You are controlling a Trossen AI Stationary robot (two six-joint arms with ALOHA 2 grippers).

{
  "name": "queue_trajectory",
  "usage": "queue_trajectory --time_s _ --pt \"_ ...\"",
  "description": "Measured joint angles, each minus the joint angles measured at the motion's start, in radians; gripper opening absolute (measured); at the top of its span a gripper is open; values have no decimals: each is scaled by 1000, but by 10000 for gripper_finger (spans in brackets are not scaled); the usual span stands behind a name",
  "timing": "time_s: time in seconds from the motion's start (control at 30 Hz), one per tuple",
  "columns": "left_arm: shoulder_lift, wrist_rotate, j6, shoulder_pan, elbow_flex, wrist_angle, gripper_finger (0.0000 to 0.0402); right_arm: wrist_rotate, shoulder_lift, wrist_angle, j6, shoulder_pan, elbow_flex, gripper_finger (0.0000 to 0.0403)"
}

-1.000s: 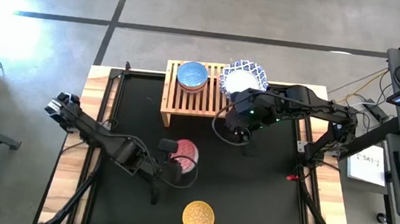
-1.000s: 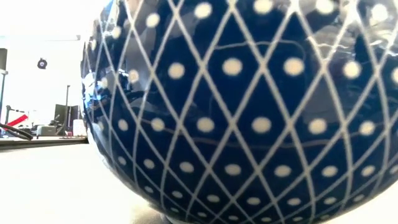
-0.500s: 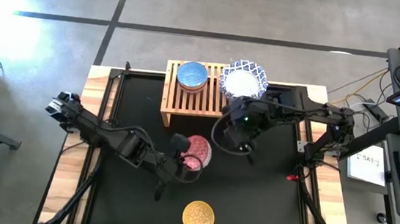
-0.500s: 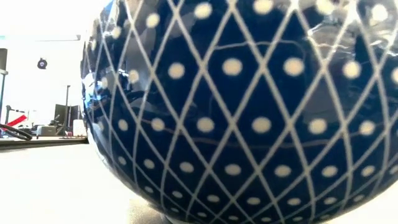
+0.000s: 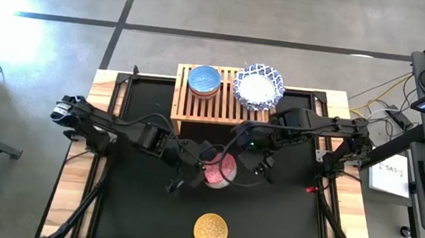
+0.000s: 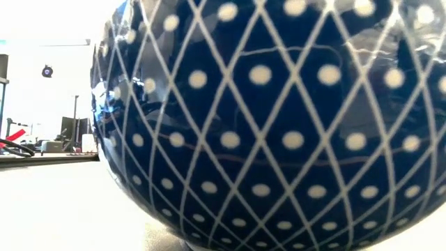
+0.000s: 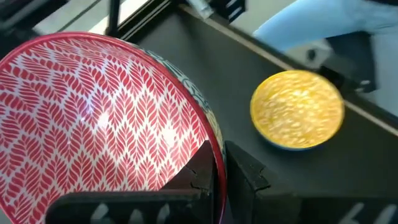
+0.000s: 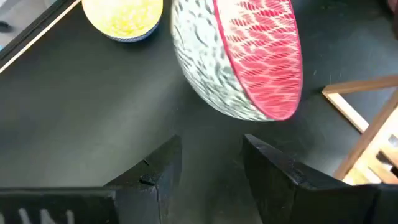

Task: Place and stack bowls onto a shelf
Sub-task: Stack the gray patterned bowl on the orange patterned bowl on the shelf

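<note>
Red bowl (image 5: 220,169) tilted, mid-mat

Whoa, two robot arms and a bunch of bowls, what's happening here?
The left gripper has the red bowl pinched by its rim and holds it above the black mat, in the middle of the table. The right gripper is close beside it, fingers open, holding nothing. On the wooden shelf there are already a blue bowl and a white bowl with a blue rim. A yellow bowl waits near the table's front edge.

legible text on paper sheet (image 5: 392,174), perhaps "SA3-7"
</note>
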Motion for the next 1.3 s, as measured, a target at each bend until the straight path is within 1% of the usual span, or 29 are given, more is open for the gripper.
queue_trajectory --time_s 0.17,0.23,0.3,0.47,0.57,0.67,0.93,1.03,1.13,1.3 --pt "0 109 65 22 -3 13 4 0 -1 30 27 4 2 141" --pt "0 133 80 25 -3 17 4 0 -1 49 35 4 2 139" --pt "0 135 94 25 -4 15 4 -25 -1 75 35 4 2 139" --pt "0 138 131 25 -4 18 4 -156 1 157 35 4 2 141" --pt "0 138 156 25 -3 23 4 -251 3 171 34 4 -1 141" --pt "0 138 192 25 -1 42 4 -316 3 193 33 4 -7 142" --pt "0 138 312 27 3 89 4 -355 16 219 35 4 -18 144" --pt "0 139 356 30 2 102 4 -394 32 220 34 5 -18 144" --pt "0 141 362 36 2 105 4 -422 52 215 35 6 -18 140" --pt "0 142 380 37 2 105 4 -425 58 219 47 7 -18 122"
